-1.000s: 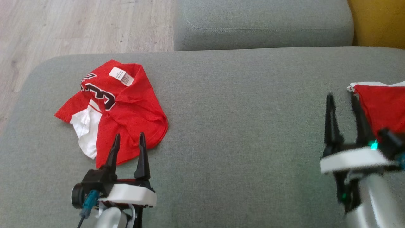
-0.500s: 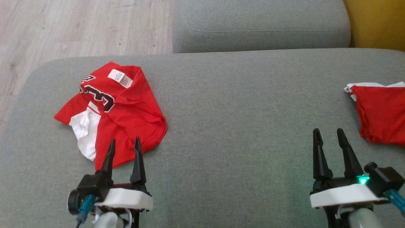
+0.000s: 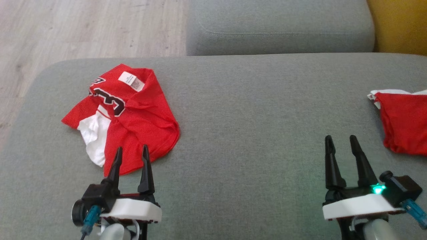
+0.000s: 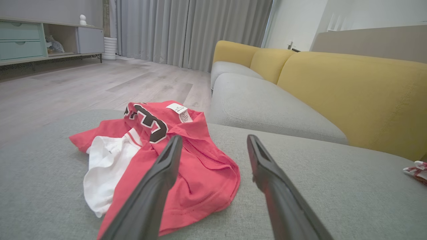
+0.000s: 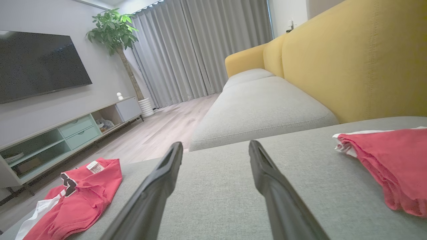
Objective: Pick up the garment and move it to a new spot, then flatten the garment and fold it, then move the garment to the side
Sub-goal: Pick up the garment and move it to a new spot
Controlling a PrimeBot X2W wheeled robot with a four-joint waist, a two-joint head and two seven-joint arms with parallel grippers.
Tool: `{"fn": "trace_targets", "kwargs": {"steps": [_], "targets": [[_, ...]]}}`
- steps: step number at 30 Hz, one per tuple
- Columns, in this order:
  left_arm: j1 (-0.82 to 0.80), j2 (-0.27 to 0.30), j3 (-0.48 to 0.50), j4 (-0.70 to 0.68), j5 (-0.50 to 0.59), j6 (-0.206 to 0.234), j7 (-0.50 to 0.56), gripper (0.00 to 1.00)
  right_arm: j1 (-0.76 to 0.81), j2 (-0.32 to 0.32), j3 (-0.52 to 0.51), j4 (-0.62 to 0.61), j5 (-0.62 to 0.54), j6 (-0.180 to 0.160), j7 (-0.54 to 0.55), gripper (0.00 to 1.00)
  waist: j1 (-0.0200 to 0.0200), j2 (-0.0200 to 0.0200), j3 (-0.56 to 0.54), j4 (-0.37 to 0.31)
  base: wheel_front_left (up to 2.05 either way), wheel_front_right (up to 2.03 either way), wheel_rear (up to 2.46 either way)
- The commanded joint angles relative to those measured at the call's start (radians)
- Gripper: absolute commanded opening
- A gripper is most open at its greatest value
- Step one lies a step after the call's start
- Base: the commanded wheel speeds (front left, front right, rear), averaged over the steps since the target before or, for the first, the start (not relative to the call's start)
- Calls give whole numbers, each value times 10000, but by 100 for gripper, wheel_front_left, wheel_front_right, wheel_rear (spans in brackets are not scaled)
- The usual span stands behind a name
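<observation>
A crumpled red jersey (image 3: pixel 133 123) lies on the grey sofa seat (image 3: pixel 253 110) toward ten o'clock in the head view. One white panel (image 3: pixel 95 135) is turned out at its eight o'clock side, a black number shows near its top, and a white label (image 3: pixel 131 81) faces up at its twelve o'clock end. Well apart from it, at three o'clock, a second red garment (image 3: pixel 403 125) rests at the picture's edge with a white trim along its top, partly cut off by the frame. The left gripper (image 3: pixel 132 148) sits at seven o'clock, its jaws spread wide and holding nothing. Its fingertips point toward twelve o'clock and overlap the jersey's near hem; whether they touch the cloth cannot be told. The right gripper (image 3: pixel 340 137) sits at five o'clock, jaws likewise wide and empty, above bare upholstery just beside the second garment and clear of it. Beyond the seat, at twelve o'clock, lies another grey cushion (image 3: pixel 280 30), with wooden floor (image 3: pixel 83 30) at eleven o'clock and a yellow backrest (image 3: pixel 400 26) at one o'clock.
</observation>
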State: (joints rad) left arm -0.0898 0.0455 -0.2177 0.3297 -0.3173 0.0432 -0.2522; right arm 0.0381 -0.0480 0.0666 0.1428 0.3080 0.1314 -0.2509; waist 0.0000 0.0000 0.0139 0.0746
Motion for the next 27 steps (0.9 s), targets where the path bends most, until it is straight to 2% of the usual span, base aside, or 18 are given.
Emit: {"fn": "trace_targets", "kwargs": {"steps": [1, 7, 18, 27], "targets": [[-294, 47, 350, -312, 41, -11, -95, 100, -266, -23, 364, -364, -12, -7, -108, 100, 0, 0, -15, 123, 0, 0, 0], [-296, 47, 313, -317, 41, -7, -95, 100, -273, -23, 555, -354, 53, -7, -108, 100, 0, 0, -20, 611, 0, 0, 0], [-229, 47, 332, -406, 13, 57, -95, 100, -205, -23, 1253, -185, -177, -7, -108, 100, 0, 0, -105, 2144, 0, 0, 0], [-117, 47, 358, -404, 34, 32, -95, 100, -128, -22, 1492, -131, -102, -7, -108, 100, 0, 0, -190, 2728, 0, 0, 0]]}}
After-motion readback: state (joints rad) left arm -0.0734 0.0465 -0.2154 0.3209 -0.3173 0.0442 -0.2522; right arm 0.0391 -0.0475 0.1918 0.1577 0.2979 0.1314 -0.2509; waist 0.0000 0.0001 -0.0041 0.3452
